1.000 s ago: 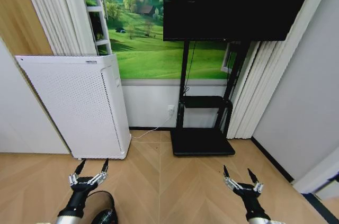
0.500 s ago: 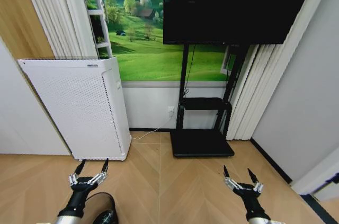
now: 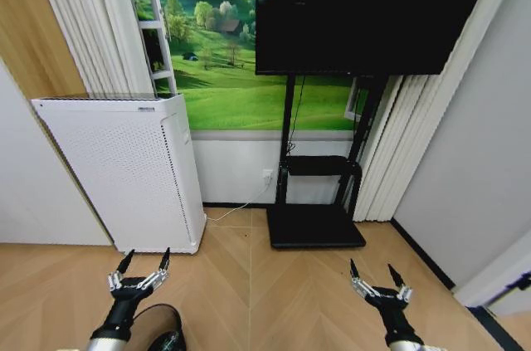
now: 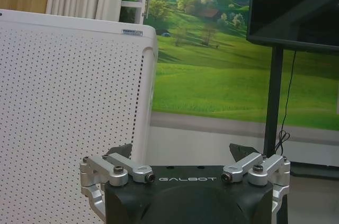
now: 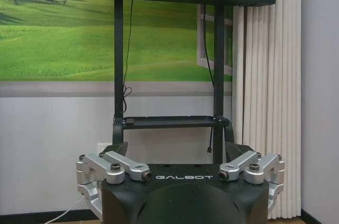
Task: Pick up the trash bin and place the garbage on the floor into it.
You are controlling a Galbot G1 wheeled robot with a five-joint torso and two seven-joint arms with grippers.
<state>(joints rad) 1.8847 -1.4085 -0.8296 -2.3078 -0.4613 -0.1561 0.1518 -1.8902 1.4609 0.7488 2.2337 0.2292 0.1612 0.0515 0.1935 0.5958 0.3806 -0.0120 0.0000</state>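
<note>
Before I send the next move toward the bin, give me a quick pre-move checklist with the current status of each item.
1. left gripper open and empty: ok.
2. right gripper open and empty: ok.
3. trash bin in sight: partly; its dark rim sits at the head view's bottom edge under the left arm.
4. Garbage located: cannot tell.
5. floor ahead free of obstacles: ok up to the white appliance and TV stand.
</note>
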